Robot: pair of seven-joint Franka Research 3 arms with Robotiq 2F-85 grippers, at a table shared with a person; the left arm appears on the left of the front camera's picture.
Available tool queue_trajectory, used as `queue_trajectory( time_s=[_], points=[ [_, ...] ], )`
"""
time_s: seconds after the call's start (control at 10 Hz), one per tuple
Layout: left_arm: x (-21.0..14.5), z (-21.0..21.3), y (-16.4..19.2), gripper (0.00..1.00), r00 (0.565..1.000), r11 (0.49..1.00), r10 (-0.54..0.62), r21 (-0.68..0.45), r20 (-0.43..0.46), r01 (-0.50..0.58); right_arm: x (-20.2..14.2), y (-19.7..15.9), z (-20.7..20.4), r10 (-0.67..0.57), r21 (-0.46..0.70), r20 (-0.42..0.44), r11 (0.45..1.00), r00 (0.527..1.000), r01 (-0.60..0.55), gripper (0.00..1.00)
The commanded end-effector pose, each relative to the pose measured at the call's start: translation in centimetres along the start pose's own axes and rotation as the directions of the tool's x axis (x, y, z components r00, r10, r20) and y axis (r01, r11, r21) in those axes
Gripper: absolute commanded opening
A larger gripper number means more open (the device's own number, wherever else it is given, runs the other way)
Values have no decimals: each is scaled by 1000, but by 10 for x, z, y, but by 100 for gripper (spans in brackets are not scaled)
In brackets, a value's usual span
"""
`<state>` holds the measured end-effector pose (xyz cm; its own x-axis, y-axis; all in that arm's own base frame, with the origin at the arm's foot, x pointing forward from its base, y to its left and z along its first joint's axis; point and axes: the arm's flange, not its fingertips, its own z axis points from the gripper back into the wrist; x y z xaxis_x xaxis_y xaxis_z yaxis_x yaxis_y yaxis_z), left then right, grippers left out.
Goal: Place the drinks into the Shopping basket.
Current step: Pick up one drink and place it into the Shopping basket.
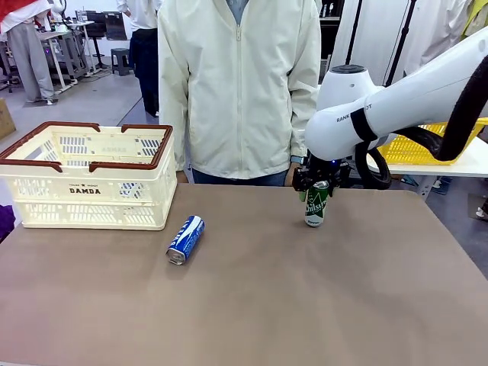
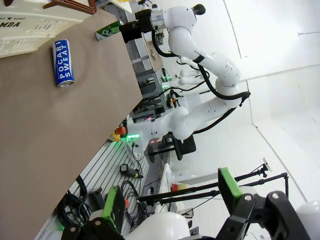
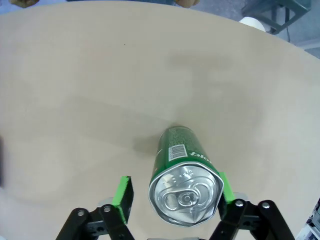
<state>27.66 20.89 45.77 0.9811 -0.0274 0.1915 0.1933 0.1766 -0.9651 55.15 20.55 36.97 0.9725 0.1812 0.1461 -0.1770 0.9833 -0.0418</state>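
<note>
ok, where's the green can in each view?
Front view: green can right of centre, at the right gripper.
Left wrist view: top, left of centre, turned sideways.
Right wrist view: bottom centre, seen top-down, between that gripper's jaws.
Shared landmark: the brown table under it.

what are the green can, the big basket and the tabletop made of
Green can: looks like thin metal, likely aluminium, from its shiny silver end with a pull tab; glossy printed sides. Shopping basket: moulded plastic, cream slotted walls, brown rim, matte. Table: dull brown surface, perhaps board or a paper covering; cannot tell which.
</note>
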Motion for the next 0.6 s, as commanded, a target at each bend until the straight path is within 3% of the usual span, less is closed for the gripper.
queue_trajectory(
  time_s=[0.0, 0.5],
  points=[
    [-1, 1, -3, 100, 1000, 1000, -5, -24, 7, 5, 5, 3, 0, -12, 2, 26, 1000, 1000, 12, 0],
    [-1, 1, -3, 100, 1000, 1000, -5, -24, 7, 5, 2, -1, -1, -14, 8, 24, 1000, 1000, 14, 0]
  ],
)
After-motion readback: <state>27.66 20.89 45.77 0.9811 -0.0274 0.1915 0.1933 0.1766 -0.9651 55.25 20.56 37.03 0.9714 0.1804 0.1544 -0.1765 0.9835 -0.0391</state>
